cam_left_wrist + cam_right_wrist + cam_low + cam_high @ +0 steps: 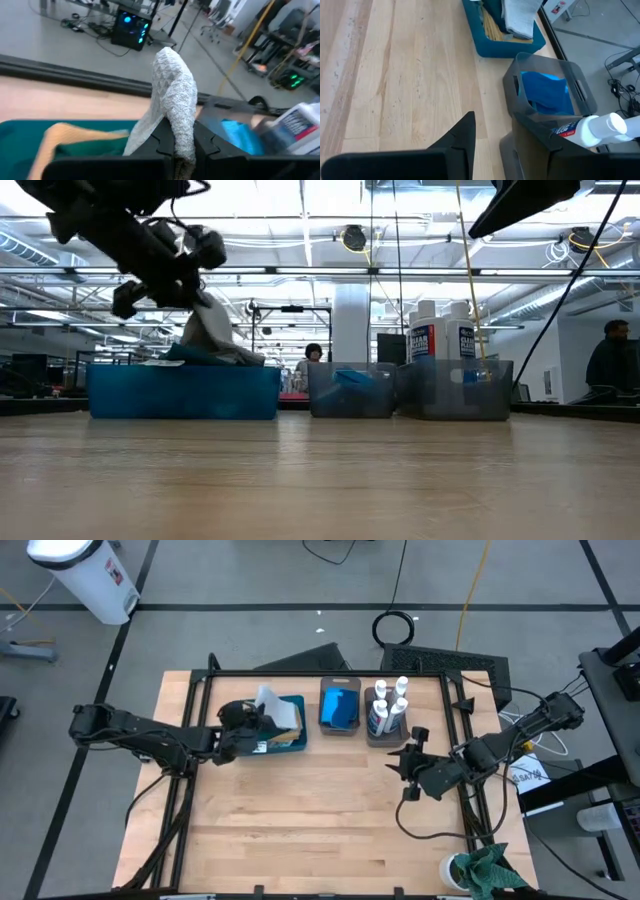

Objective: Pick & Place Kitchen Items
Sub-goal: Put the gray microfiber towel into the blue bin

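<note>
Your left pincer (pixel 184 145), clenched on the pale grey cloth (pixel 172 95), hangs over the teal tray (pixel 290 743) at eleven o'clock on the worktop (pixel 300 810), while sponges (pixel 340 705) and bottles (pixel 392 700) look already binned, and your right pincer (pixel 492 135) waits released at three o'clock.

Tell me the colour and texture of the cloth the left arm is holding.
Pale grey cloth with a knobbly waffle weave, pinched in the left tool; clearest in the left wrist view.
</note>
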Action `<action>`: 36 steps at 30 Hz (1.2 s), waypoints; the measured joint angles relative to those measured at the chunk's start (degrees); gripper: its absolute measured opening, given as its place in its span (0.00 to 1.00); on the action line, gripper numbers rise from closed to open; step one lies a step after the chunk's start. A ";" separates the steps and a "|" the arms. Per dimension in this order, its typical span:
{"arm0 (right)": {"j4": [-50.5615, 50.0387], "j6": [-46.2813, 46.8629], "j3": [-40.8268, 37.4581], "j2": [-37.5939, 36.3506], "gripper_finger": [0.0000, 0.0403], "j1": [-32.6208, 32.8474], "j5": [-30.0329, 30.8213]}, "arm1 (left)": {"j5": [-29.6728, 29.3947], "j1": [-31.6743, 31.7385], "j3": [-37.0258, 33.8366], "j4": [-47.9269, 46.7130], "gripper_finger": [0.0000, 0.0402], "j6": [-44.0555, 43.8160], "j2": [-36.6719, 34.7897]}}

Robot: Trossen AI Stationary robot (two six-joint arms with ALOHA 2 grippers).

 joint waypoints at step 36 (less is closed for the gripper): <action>5.49 -1.33 0.00 0.00 0.24 0.02 0.04 | 14.46 6.49 0.07 -45.05 0.54 -18.50 -1.33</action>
